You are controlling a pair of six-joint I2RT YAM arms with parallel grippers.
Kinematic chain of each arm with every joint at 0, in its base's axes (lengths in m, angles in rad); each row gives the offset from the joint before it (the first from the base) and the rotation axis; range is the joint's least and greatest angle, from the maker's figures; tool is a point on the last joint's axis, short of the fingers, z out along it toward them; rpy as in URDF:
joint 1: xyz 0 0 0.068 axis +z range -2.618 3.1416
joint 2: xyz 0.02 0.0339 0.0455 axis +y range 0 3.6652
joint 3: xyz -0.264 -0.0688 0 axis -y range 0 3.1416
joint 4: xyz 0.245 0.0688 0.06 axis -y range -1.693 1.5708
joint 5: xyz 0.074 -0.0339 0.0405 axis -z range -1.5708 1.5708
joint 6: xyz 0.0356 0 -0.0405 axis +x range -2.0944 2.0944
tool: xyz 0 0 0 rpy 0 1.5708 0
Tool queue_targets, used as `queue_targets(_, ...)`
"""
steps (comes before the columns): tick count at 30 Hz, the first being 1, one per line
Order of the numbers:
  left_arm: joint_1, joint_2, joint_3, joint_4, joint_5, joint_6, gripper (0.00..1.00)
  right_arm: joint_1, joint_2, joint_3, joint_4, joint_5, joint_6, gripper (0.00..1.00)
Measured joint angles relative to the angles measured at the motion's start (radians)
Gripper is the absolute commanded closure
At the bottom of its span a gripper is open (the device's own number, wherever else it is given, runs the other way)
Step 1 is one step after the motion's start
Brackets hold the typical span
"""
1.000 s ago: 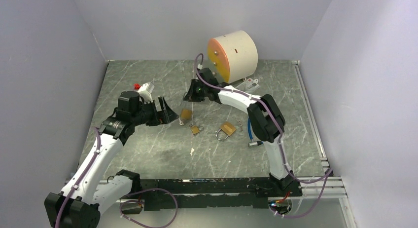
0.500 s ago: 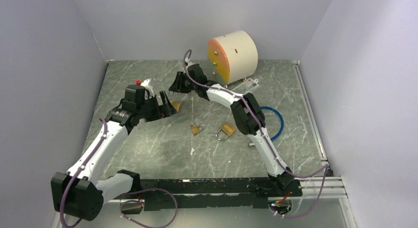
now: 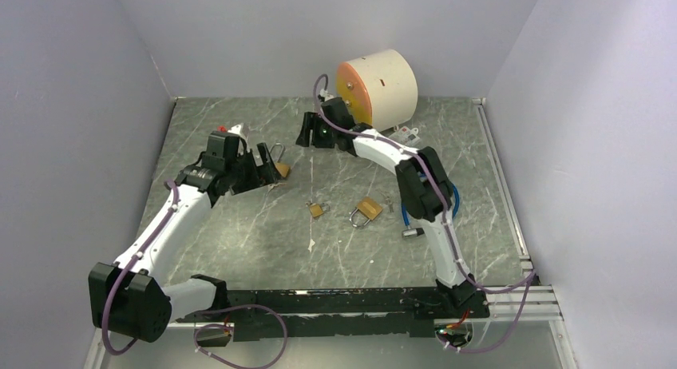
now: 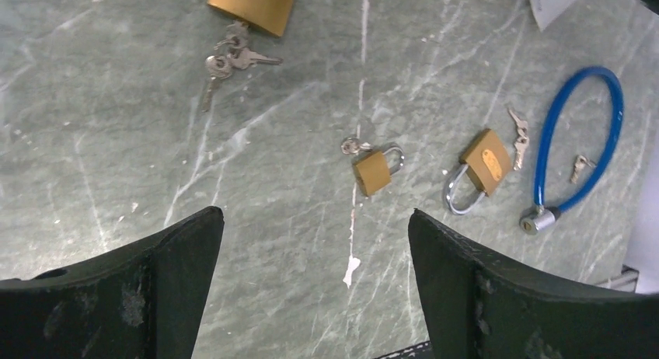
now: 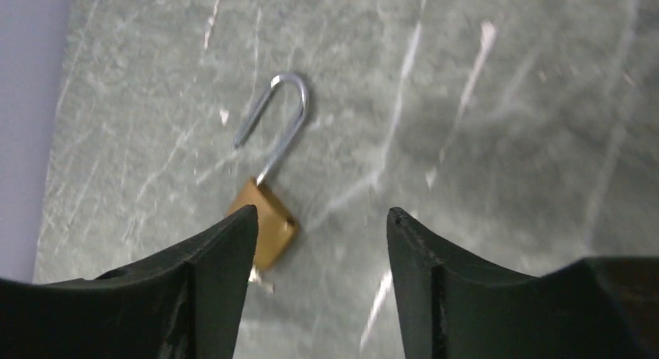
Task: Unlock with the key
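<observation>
A brass padlock (image 5: pixel 266 228) lies on the marble table with its steel shackle (image 5: pixel 277 115) swung open, and a key (image 5: pixel 261 282) sticks out of its base. From above, this padlock (image 3: pixel 280 168) rests just right of my left gripper (image 3: pixel 259 164). In the left wrist view its body (image 4: pixel 252 5) and a bunch of keys (image 4: pixel 226 58) sit at the top edge. My left gripper (image 4: pixel 315 215) is open and holds nothing. My right gripper (image 5: pixel 322 213) hangs open above the padlock, apart from it; from above, the right gripper (image 3: pixel 308 136) is behind the lock.
A small brass padlock (image 4: pixel 374 171) and a medium one (image 4: pixel 485 162) lie mid-table, with loose keys (image 4: pixel 517 134) and a blue cable lock (image 4: pixel 581 138) to their right. A cream cylinder with an orange face (image 3: pixel 378 85) stands at the back. Pale grey walls enclose three sides.
My right gripper has opened and let go of the padlock, which now lies on the table beside the left gripper. The right arm drew back. The left arm reached further in.
</observation>
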Motion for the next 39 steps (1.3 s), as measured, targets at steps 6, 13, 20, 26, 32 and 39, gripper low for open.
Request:
queue_targets(6,0.001,-0.023,-0.016,-0.021,-0.074,-0.040,0.14,0.043,-0.237,-0.192,-0.175,0.063,-0.055,0.50)
queue_targets(13,0.002,-0.078,-0.072,-0.017,-0.101,-0.107,0.17,0.172,-0.235,-0.212,-0.378,0.101,-0.069,0.60)
queue_targets(20,0.002,-0.093,-0.127,-0.017,-0.106,-0.151,0.19,0.223,-0.145,-0.172,-0.510,0.105,-0.043,0.67)
queue_targets(26,0.002,-0.133,-0.160,-0.026,-0.106,-0.175,0.20,0.224,-0.124,-0.134,-0.562,0.146,-0.020,0.69)
queue_targets(32,0.002,-0.158,-0.169,-0.043,-0.117,-0.176,0.20,0.225,-0.075,-0.063,-0.595,0.152,-0.010,0.69)
queue_targets(39,0.002,-0.165,-0.169,-0.048,-0.130,-0.175,0.19,0.254,-0.072,-0.048,-0.645,0.177,-0.024,0.65)
